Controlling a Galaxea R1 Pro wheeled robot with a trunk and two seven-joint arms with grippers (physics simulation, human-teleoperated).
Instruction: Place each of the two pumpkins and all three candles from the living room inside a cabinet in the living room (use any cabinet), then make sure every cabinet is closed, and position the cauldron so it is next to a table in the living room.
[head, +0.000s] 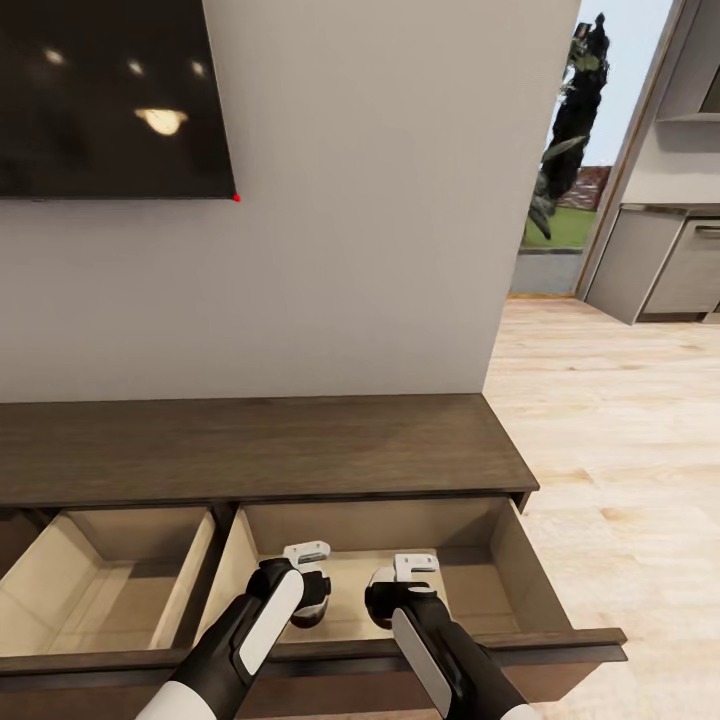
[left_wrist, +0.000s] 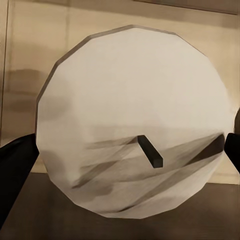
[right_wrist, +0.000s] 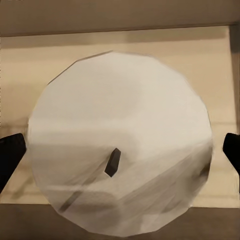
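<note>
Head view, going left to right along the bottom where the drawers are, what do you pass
Left open drawer → left gripper holding a candle → right gripper open around a candle, both over the right open drawer → wood floor.

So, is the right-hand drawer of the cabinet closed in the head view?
No, the right drawer of the cabinet is pulled out, and both grippers reach down into its beige interior.

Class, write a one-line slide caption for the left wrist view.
Left gripper holding a pale candle with its dark wick, above the beige drawer interior.
</note>
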